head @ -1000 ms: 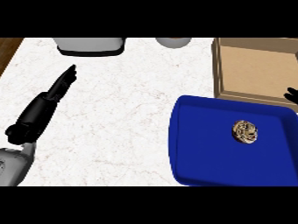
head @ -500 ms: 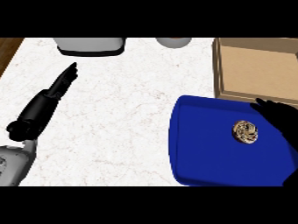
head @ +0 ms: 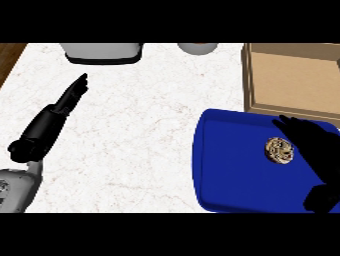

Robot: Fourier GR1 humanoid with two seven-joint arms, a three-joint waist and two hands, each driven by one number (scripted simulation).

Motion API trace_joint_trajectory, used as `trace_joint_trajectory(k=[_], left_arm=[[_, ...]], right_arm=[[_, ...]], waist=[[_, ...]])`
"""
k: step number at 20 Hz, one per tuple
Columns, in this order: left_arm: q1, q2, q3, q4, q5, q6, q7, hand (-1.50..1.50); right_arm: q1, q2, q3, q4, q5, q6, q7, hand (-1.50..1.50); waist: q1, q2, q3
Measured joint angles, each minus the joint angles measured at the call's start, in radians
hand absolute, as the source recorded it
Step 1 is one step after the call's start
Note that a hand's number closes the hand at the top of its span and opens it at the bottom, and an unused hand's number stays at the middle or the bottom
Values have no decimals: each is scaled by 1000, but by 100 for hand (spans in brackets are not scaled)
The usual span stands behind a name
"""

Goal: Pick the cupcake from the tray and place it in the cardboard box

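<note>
No brand, label or writing can be read on anything here. The right hand [head: 326, 152] comes in from the lower right and lies over the right side of the blue tray [head: 232, 175], its fingers [head: 298, 127] stretched out straight toward the top of the view and holding nothing; the thumb [head: 317, 199] shows low down near the tray's lower right corner. The cupcake [head: 280, 150] sits on the tray just beside the hand's left edge, seen from above as a small round brown and cream thing (whether the hand touches it cannot be told). The cardboard box [head: 300, 107] stands open on the white marbled counter [head: 143, 125] just behind the tray, its near wall close to the tray's far rim. The left hand [head: 69, 95] rests at the left of the view, fingers straight and pointing up and away, holding nothing, with its grey forearm [head: 7, 190] at the lower left corner. At the counter's far edge stand a grey and black appliance [head: 101, 52] and a small round grey thing [head: 197, 48], both cut off by the view
</note>
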Motion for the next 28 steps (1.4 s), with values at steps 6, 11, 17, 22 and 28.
trace_joint_trajectory(k=[6, 11, 17, 22, 28], left_arm=[[2, -30, 26, -5, -29, -28, 6, 0], [2, -45, 62, -11, -49, -56, 3, 0], [16, -68, 88, -21, -72, -87, 5, 0], [9, -91, 106, -11, -100, -99, 6, 0], [3, -120, 121, -17, -120, -115, 11, 0]], right_arm=[[-33, 88, 10, 104, 125, -22, -40, -150], [-33, 123, -9, 168, 205, -23, -89, -150], [-40, 173, -32, 253, 290, -39, -137, -150], [-24, 208, -54, 294, 326, -53, -201, -150], [-37, 248, -73, 376, 391, -74, -243, -150]], waist=[[1, 0, 0], [0, 0, 0], [0, 0, 0], [-1, 0, 0], [-1, 0, 0]])
